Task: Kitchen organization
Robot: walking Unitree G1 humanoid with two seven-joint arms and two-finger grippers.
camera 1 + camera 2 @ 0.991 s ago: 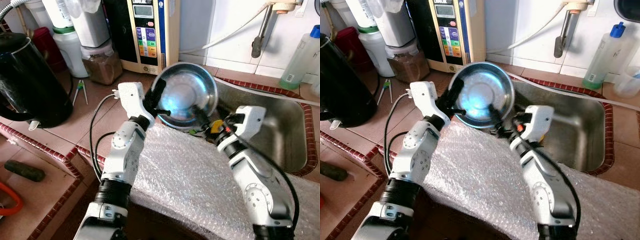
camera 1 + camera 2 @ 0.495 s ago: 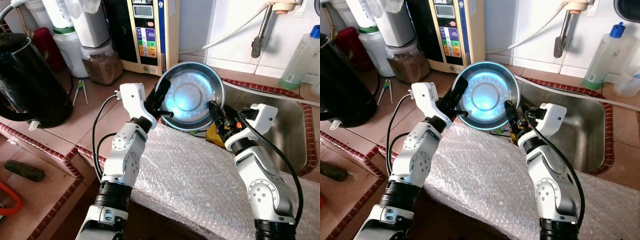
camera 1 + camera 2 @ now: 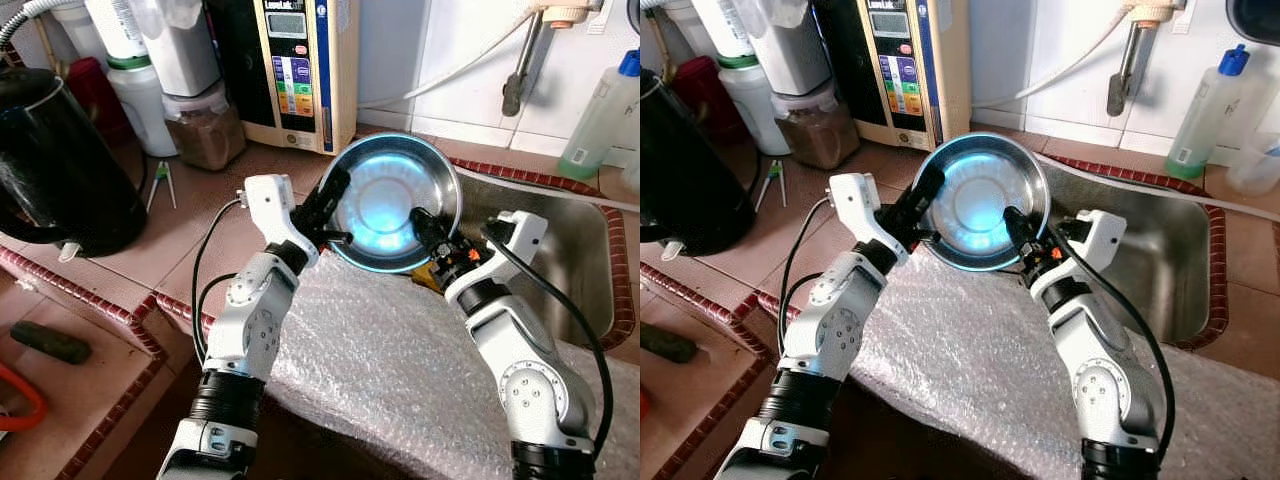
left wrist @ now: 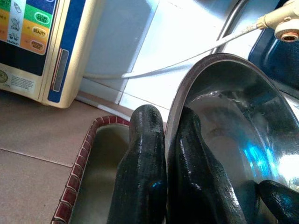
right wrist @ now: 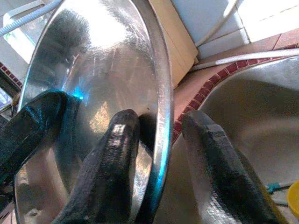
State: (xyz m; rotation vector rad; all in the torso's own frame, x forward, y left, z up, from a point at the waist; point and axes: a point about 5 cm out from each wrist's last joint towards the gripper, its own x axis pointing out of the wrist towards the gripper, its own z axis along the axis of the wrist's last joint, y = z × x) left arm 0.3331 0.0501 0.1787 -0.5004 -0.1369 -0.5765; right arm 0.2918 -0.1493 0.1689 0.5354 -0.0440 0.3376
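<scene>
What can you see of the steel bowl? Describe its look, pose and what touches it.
The bowl is round, shallow, shiny steel with a rolled rim, its inside reflecting bluish light. It is held tilted on edge, inside facing the camera, above the sink's far-left corner. The left gripper pinches its left rim; the right gripper straddles the right rim, one finger inside, not yet closed.
</scene>
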